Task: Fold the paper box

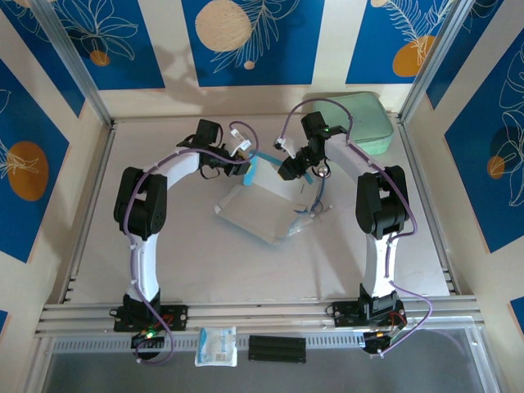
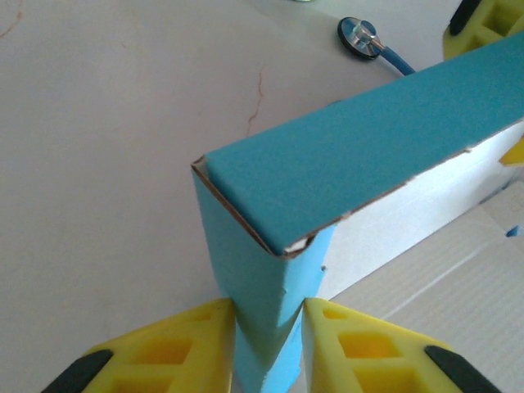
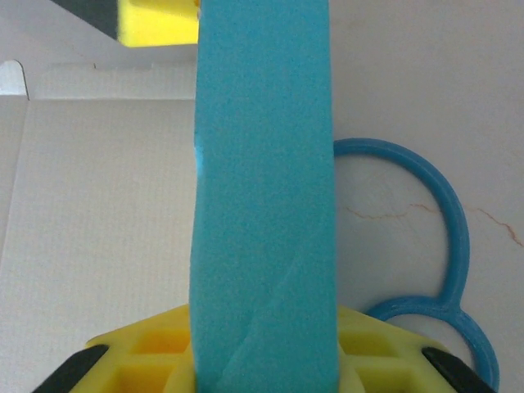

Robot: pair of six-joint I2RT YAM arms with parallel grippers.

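The paper box (image 1: 258, 214) lies part-formed on the counter (image 1: 164, 254), on the arm-base side of the mint-green case (image 1: 352, 123) and clear of it. Its grey-white base sheet is flat and one blue wall panel (image 2: 360, 139) stands up along the edge nearest the case. I have the left claw (image 2: 268, 327) part open at the end of that panel farther from the case, its yellow pads just in front of the folded corner and not yet pinching the card. The right claw (image 3: 266, 360) is closed on the panel's other end, the one closer to the case, with the strip rising straight out from between its pads. I judge this card very light and thin: stiff along a creased panel, floppy across the open sheet, and quick to dent or tear at the die-cut corners, where a little brown edge already shows. The surface looks matte, so I expect it to slip little in a firm pinch, though too much squeeze would crush the doubled wall. I would grip on folded double-thickness edges near the corners, as with the right claw now, not on a single loose flap, and move both ends together so the panel does not twist. A blue plastic loop (image 3: 442, 246) lies on the counter beside the box on its case side, where a sliding sheet might snag.
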